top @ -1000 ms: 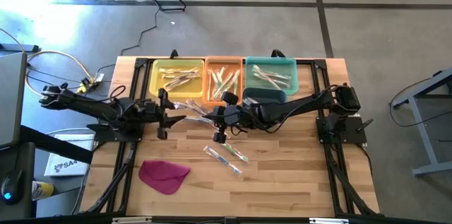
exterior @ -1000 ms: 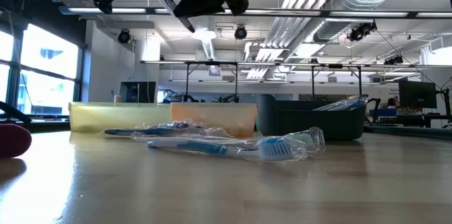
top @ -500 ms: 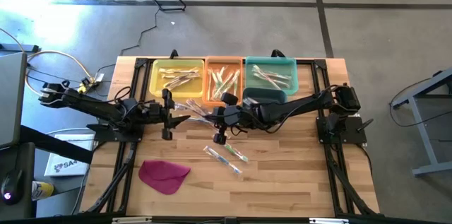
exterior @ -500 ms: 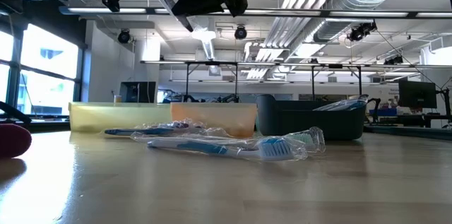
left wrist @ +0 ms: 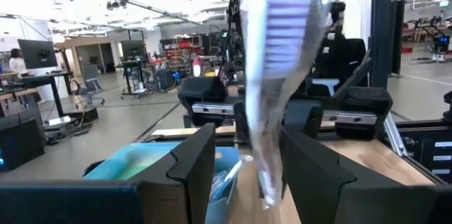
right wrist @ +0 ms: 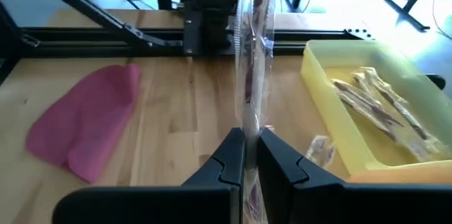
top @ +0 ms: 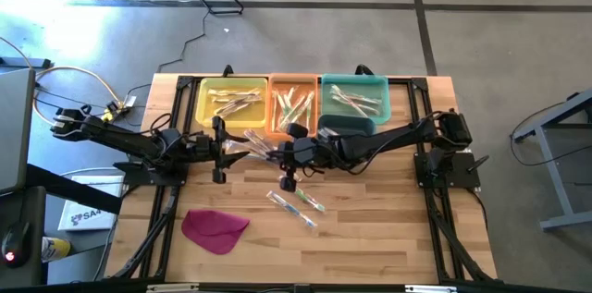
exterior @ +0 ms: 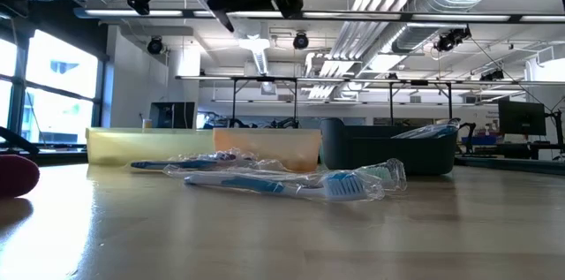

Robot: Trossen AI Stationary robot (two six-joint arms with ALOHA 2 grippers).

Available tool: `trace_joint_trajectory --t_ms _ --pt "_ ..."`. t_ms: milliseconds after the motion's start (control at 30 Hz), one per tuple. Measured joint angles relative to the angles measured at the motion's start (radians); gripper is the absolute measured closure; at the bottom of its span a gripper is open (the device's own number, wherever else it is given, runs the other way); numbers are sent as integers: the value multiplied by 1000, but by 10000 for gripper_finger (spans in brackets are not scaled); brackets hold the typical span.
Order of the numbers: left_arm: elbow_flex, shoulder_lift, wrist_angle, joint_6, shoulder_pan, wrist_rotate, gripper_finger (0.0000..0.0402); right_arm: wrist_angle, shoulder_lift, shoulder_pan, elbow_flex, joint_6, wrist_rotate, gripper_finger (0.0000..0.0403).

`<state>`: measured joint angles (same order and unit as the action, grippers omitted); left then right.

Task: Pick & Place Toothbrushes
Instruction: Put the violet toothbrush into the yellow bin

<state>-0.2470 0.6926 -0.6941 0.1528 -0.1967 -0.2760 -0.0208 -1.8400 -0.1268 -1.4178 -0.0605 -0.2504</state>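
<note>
Seen from above, both arms are met over the middle of the counter (top: 370,219), just in front of three bins: a yellow bin (top: 231,101), an orange bin (top: 293,103) and a teal bin (top: 354,99), each loaded with wrapped toothbrushes (top: 232,100). The right gripper (top: 274,150) is clamped on a wrapped toothbrush (top: 255,140); in the right wrist view the jaws are pressed together on the clear wrapper (right wrist: 254,61), which stands up between them. The other end of that wrapper is shown by the left wrist view, hanging between the fingers (left wrist: 189,159) of the left gripper (top: 222,150), whose jaws are held apart with the wrapper (left wrist: 279,61) between them; whether it is touched there cannot be made out, the package being badly blurred. Two more wrapped toothbrushes (top: 296,205) are left lying on the counter nearer the front, one blue and one green. A magenta cloth (top: 215,228) is lying at the front left. In the low view both grippers are cut off at the top.
</note>
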Motion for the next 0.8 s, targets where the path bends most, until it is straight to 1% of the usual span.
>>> trace_joint_trajectory --t_ms 200,367,600,700,800 --pt "0 0 0 5 0 4 247 -31 0 3 0 -28 26 390" --pt "-1 -1 -21 3 0 86 247 -34 0 5 0 -38 27 390" --pt "-1 -1 -23 -3 0 91 248 -35 0 5 0 -40 26 390" --pt "-1 -1 -23 -3 0 90 262 -35 0 5 0 -40 26 390" --pt "-1 -1 -23 -2 0 90 290 -35 0 5 0 -40 27 390"
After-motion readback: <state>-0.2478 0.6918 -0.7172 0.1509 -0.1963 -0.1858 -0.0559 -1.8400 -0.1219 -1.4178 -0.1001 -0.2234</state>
